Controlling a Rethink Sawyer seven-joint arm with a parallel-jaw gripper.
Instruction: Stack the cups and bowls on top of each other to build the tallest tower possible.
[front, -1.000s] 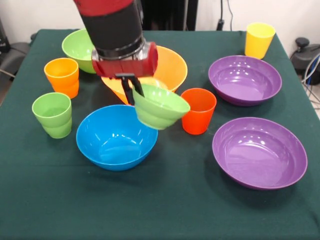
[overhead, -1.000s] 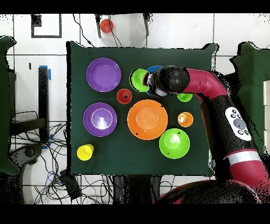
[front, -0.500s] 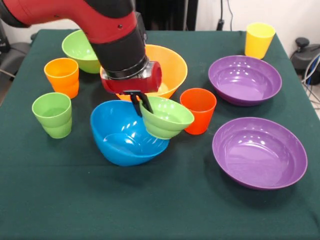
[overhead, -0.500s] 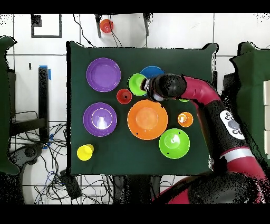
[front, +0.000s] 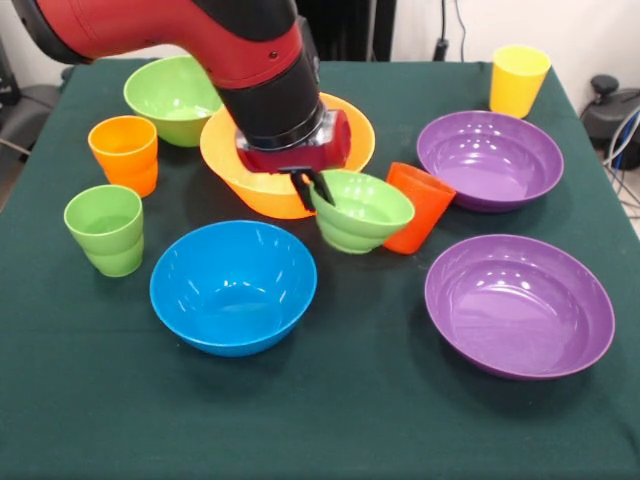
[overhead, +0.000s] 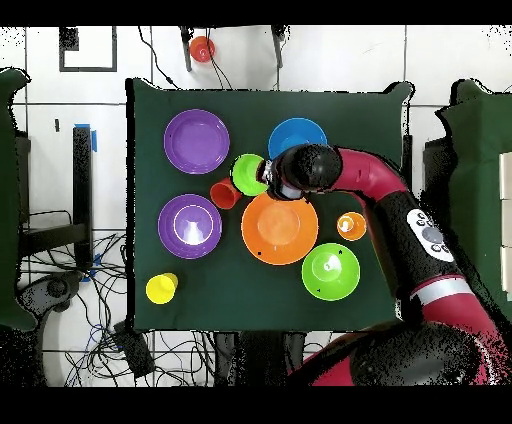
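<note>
Six bowls, four cups

This is a robotics lab rather than a home or kitchen. A red and black robot arm reaches over a bench draped in dark green cloth, which stands between other green-draped tables on a pale tiled floor. Loose black cables tangle across the floor at one side of the bench, and blue tape marks the tiles. Bright plastic bowls and cups are spread out like test props.

No text, label or number is legible.
</note>
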